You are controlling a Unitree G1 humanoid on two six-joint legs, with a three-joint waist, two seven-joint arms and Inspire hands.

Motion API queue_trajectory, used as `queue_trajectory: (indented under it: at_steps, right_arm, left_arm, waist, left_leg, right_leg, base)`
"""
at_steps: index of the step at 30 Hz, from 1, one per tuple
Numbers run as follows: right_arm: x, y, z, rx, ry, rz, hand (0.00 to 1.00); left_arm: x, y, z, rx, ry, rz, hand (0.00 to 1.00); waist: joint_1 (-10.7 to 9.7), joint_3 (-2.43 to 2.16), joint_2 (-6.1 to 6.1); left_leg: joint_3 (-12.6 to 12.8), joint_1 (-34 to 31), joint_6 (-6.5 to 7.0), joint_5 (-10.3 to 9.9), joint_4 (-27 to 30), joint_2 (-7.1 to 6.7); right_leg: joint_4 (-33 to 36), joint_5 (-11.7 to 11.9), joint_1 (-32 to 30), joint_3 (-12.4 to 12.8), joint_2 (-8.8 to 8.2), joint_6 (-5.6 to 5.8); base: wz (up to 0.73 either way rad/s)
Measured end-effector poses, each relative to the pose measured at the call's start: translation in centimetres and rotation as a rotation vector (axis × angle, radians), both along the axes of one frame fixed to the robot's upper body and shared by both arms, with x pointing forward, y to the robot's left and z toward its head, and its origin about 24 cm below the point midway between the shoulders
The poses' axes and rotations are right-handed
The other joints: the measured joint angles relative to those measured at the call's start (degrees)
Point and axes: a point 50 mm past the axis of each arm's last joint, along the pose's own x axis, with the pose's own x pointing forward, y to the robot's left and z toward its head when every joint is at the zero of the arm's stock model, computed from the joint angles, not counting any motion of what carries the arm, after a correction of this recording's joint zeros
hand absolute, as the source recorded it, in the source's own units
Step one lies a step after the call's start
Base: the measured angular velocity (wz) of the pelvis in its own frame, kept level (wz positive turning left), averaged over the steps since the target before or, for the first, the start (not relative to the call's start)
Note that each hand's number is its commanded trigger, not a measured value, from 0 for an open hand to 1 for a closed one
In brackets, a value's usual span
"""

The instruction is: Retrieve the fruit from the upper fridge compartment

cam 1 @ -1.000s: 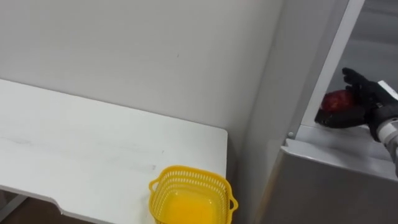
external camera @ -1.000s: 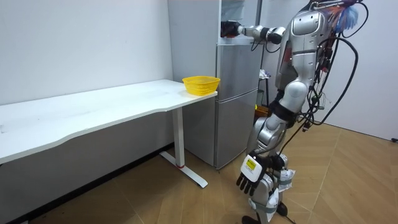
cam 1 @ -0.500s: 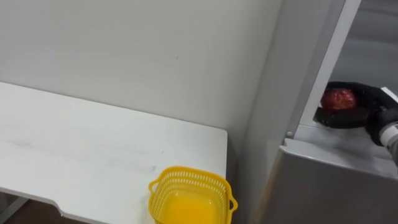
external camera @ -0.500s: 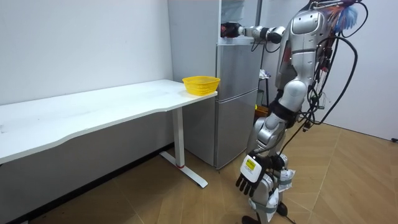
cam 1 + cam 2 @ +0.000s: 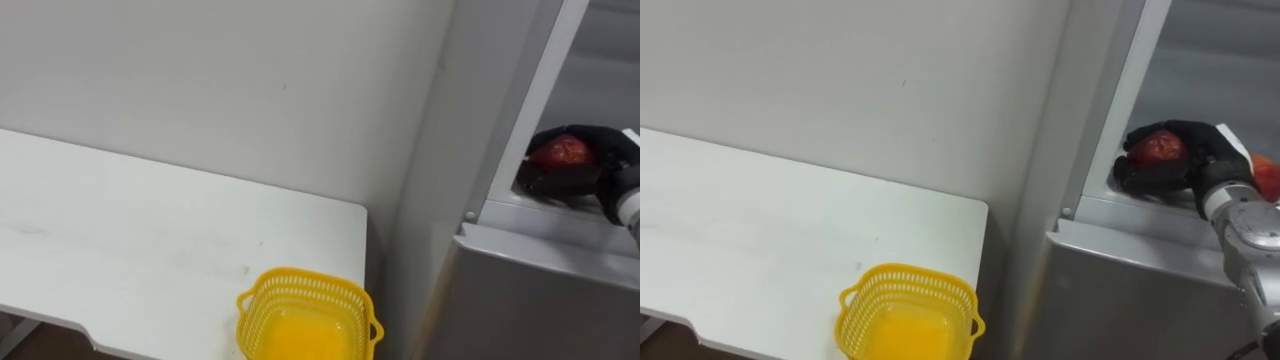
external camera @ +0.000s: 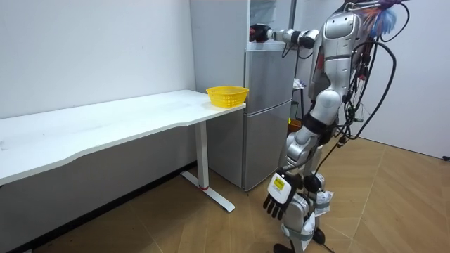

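Observation:
A round red fruit (image 5: 562,150) sits at the front of the open upper fridge compartment (image 5: 600,80), just above its floor. My right hand (image 5: 603,152) reaches in from the right, its dark fingers curled over the fruit (image 5: 1157,148) and the thumb under it. In the room view I stand before the fridge (image 6: 267,112) with the right arm stretched into the upper part, right hand (image 6: 259,32) at the opening. My left hand (image 6: 275,203) hangs low by my side, fingers straight and holding nothing.
A yellow mesh basket (image 5: 308,314) stands on the near corner of the white table (image 5: 150,240), left of the fridge. The grey lower fridge door (image 5: 540,290) is closed under the compartment. Something orange-red (image 5: 1268,176) lies behind my right wrist.
The right hand's fingers have curled from straight to closed round the red fruit, which now rides a little higher and further right. The left hand still hangs as before.

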Motion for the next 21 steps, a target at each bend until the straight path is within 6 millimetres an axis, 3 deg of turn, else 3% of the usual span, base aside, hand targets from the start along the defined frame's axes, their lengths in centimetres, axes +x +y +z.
queue_trajectory:
  at_steps: [5, 12, 15, 19, 21]
  right_arm:
    - [0.1, 0.3, 0.5, -0.019, -0.014, -0.006, 1.0]
    - [-0.1, 1.4, 0.2, -0.022, -0.048, 0.007, 1.0]
    - [-0.9, 2.2, -0.1, -0.034, -0.09, 0.028, 1.0]
    - [-2.3, 2.8, 0.1, -0.037, -0.162, 0.046, 1.0]
    - [-3.0, 4.3, 0.1, -0.041, -0.216, 0.066, 1.0]
  left_arm:
    - [0.2, 0.0, 0.0, -0.001, -0.007, -0.003, 0.0]
    - [0.5, -0.3, -0.1, -0.002, -0.007, -0.028, 0.0]
    - [0.8, -0.3, 0.0, 0.009, -0.022, -0.033, 0.0]
    - [0.8, -0.4, -0.1, 0.006, -0.03, -0.032, 0.0]
    - [0.5, -0.6, -0.2, 0.016, -0.039, -0.026, 0.0]
  waist:
    - [0.07, -0.07, 0.35]
    - [0.04, -0.54, 1.0]
    - [0.1, -0.67, 1.3]
    - [-0.02, -0.45, 1.83]
    - [0.05, -0.49, 2.41]
  left_leg:
    - [0.32, -0.58, -0.01, 0.01, 0.22, 0.04]
    - [1.07, 0.12, -0.02, 0.01, 0.38, 0.23]
    - [1.38, 0.18, -0.06, 0.03, 0.19, 0.28]
    - [2.01, 0.24, -0.05, 0.03, -0.1, 0.33]
    - [3.26, 0.2, -0.05, 0.03, -0.42, 0.54]
  right_leg:
    - [0.19, 0.0, -0.63, 0.06, 0.01, 0.0]
    - [0.33, 0.01, -0.36, 0.31, 0.05, -0.01]
    - [0.31, 0.01, -0.49, 1.28, 0.15, -0.01]
    - [0.33, 0.01, -0.89, 2.04, 0.22, -0.01]
    - [1.01, 0.01, -1.86, 3.18, 0.38, -0.02]
  base:
    - [0.0]
    - [-0.04]
    - [-0.06]
    - [-0.11]
    - [-0.26]
